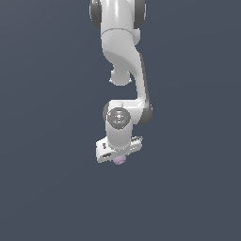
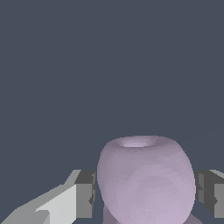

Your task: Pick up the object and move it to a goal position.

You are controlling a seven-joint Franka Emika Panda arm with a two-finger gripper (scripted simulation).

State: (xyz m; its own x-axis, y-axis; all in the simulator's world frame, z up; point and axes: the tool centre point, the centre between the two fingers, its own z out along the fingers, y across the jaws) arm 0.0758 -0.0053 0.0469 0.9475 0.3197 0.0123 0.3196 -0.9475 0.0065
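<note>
The object (image 2: 146, 179) is a pale lilac rounded lump with a short rim on one side. In the wrist view it sits between my two fingers. My gripper (image 2: 145, 193) is shut on it, and both grey pads (image 2: 85, 194) meet its sides. In the exterior view the arm reaches down, and the object (image 1: 119, 160) peeks out just under the white hand, where the gripper (image 1: 118, 157) is mostly hidden by the wrist.
A plain dark grey-blue surface (image 1: 52, 188) fills the background in both views. Nothing else shows around the arm.
</note>
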